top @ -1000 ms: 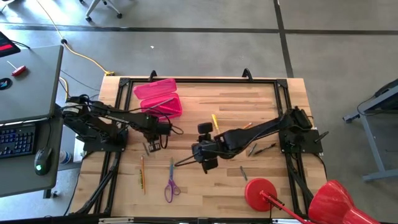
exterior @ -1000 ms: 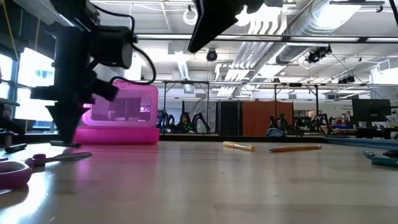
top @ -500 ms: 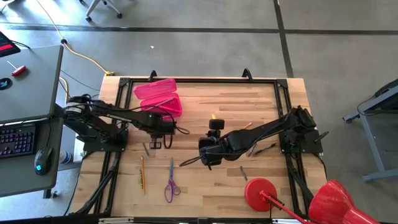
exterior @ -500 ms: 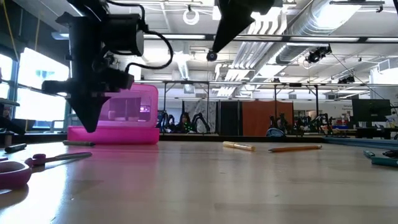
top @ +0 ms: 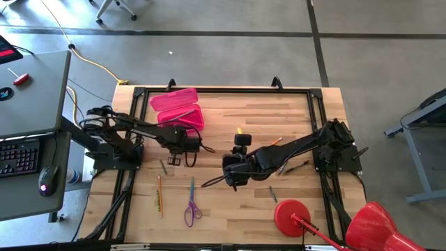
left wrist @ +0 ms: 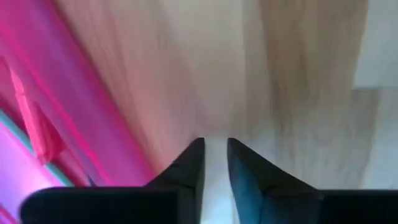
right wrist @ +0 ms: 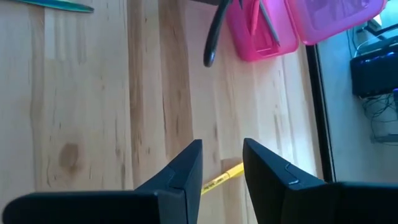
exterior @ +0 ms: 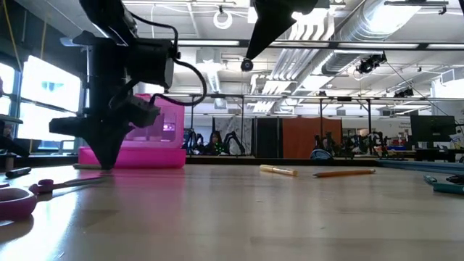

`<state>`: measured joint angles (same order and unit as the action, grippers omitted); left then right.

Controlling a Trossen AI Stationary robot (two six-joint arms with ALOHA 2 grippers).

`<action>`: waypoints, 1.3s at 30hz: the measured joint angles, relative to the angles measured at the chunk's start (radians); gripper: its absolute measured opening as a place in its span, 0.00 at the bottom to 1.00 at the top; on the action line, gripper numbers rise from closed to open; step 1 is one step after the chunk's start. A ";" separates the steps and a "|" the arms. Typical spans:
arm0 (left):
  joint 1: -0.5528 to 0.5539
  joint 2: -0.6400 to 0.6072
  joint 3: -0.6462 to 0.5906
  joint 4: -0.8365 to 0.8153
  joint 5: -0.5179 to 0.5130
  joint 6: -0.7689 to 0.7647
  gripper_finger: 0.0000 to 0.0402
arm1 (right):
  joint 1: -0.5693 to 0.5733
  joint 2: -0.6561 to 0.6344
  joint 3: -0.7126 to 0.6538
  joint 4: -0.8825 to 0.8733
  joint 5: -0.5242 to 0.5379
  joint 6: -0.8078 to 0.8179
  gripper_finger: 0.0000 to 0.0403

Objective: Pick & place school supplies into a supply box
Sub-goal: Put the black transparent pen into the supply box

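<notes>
The pink supply box point(top: 185, 119) stands at the table's far left with its lid point(top: 172, 99) open; pens lie inside it point(right wrist: 261, 28). My left gripper point(top: 173, 160) point(left wrist: 214, 155) points down at the wood on the box's near side point(exterior: 106, 161), open by a narrow gap with only bare table between its fingers. A grey pen point(top: 164, 166) lies just left of it. My right gripper point(top: 241, 140) point(right wrist: 222, 158) hangs high over mid-table, open, above a yellow pencil point(right wrist: 219, 180) point(exterior: 279, 171). Purple scissors point(top: 191, 208) and an orange pencil point(top: 159, 194) lie near left.
More pens lie on the right half point(top: 282, 167) point(top: 273, 193), along with an orange pencil point(top: 277, 141). A red disc with a handle point(top: 293, 216) sits at the near right. A black frame point(top: 223, 89) edges the table. A black cable loop point(right wrist: 214, 37) hangs near the box.
My left gripper has shifted a little toward the table's right, rising off the wood and then coming down again beside the grey pen. My right gripper has moved toward the table's right and then held still, high above the yellow pencil.
</notes>
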<state>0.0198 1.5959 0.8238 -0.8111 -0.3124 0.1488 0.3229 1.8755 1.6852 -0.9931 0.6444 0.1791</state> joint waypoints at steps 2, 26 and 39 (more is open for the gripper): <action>-0.001 0.000 0.028 -0.017 0.049 -0.022 0.31 | 0.000 0.000 0.000 -0.020 -0.001 0.002 0.23; -0.001 -0.002 0.465 -0.200 0.118 0.006 0.26 | 0.064 -0.283 -0.641 0.061 -0.078 0.560 0.23; -0.001 -0.002 0.469 -0.269 0.045 -0.079 0.25 | 0.106 -0.735 -1.101 0.108 -0.574 0.247 0.23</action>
<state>0.0193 1.5944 1.2926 -1.0804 -0.2674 0.0696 0.4286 1.1403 0.5846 -0.8856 0.0702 0.4261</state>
